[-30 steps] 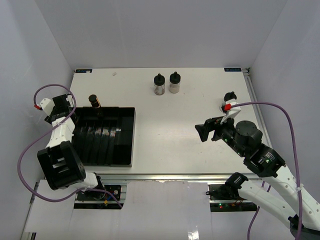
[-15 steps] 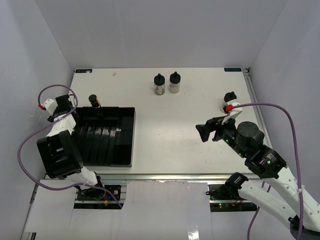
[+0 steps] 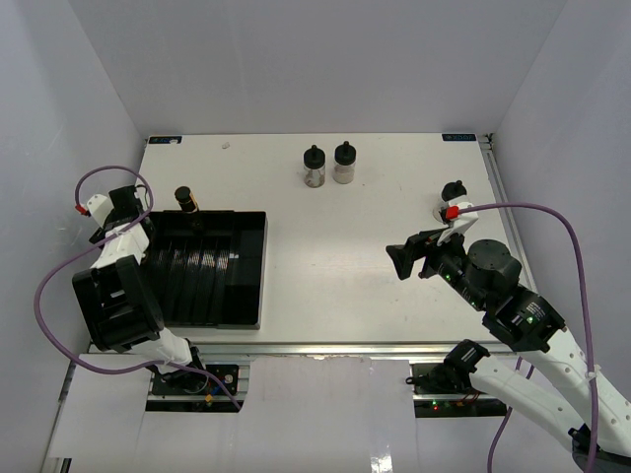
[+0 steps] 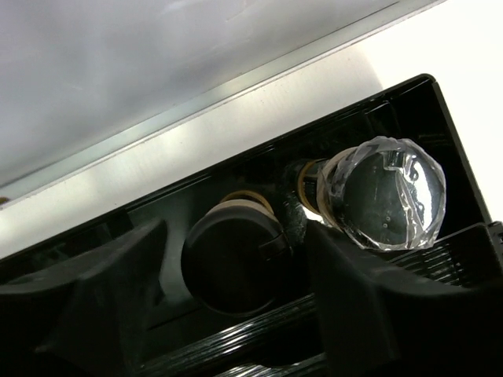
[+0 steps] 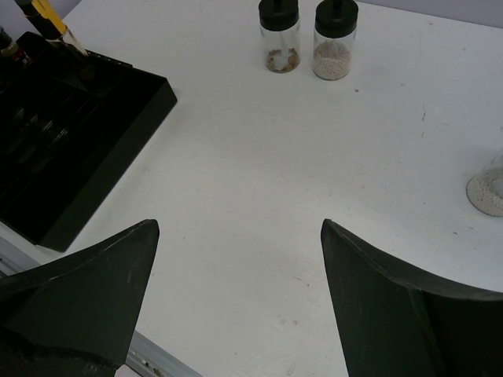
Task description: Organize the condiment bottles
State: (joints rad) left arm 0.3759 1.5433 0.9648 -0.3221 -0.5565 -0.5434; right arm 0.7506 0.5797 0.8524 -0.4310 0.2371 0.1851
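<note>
The left wrist view shows a black-capped slim bottle (image 4: 233, 255) in the far corner of the black slotted tray (image 4: 440, 118). My left gripper (image 4: 236, 294) is open, with a gap either side of the cap. Beside it, a second slim bottle (image 4: 389, 192) shows its black cap in clear wrap. From above, my left gripper (image 3: 150, 225) sits at the tray's (image 3: 246, 271) left end, near a brown bottle (image 3: 185, 200). Two squat bottles (image 3: 315, 168) (image 3: 344, 164) stand at the back, and a third (image 3: 453, 192) on the right. My right gripper (image 3: 404, 261) (image 5: 237, 228) hovers open over the table with nothing between its fingers.
Grey walls close in the table on the left, back and right. The left arm's purple cable (image 3: 59, 286) loops beside the tray. A red connector (image 3: 449, 211) on the right arm sits close to the right-hand bottle.
The left arm's links have shifted back and nearer beside the tray. The bottles and the right arm have not moved.
</note>
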